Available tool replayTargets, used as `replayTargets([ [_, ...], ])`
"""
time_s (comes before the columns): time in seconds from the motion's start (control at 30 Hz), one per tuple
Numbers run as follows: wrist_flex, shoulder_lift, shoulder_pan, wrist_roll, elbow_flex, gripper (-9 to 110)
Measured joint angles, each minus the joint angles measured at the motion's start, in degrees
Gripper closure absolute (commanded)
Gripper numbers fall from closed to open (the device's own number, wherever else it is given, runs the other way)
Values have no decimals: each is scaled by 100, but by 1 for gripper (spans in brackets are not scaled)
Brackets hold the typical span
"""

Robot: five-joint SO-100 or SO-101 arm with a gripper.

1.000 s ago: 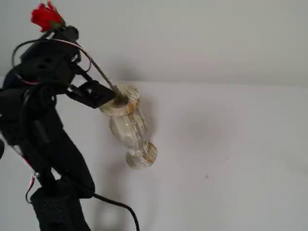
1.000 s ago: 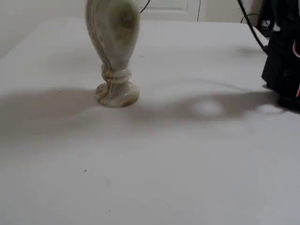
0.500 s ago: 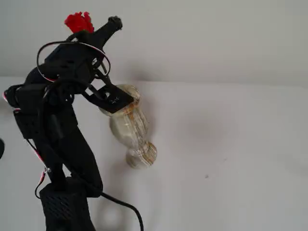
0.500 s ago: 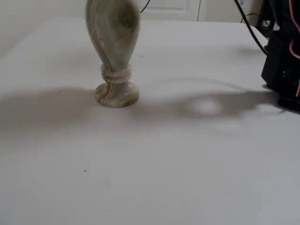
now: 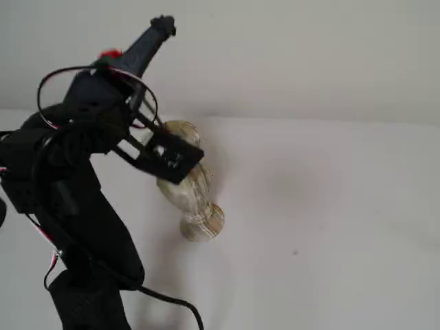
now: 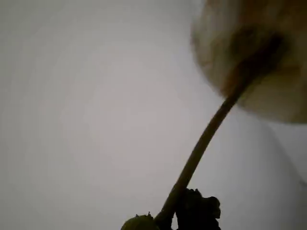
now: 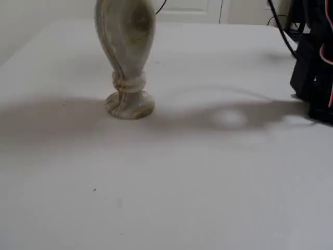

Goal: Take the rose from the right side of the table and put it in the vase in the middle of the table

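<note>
Standing upright on the white counter (image 7: 218,182), the vase (image 7: 126,52) sits beneath the arm's jaws — clamped on the rose (image 6: 201,143), its stem reaching toward the blurred vase mouth in the wrist view, the red bud glimpsed above.

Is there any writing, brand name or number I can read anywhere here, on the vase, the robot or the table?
None can be read.
The vase: only tan veining, no lettering.
The black arm: no label shows; the pale flecks on its wrist bracket are too blurred to tell.
The table: plain white, only tiny dark specks.
The rose stem: no tag.
</note>
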Motion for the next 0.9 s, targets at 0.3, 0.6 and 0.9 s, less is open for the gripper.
replayTargets([
  [0.3,105,-861,141,-290,0,39],
  [0.6,70,-1406,439,-624,-105,39],
  [0.9,-272,-861,404,-1512,-53,39],
])
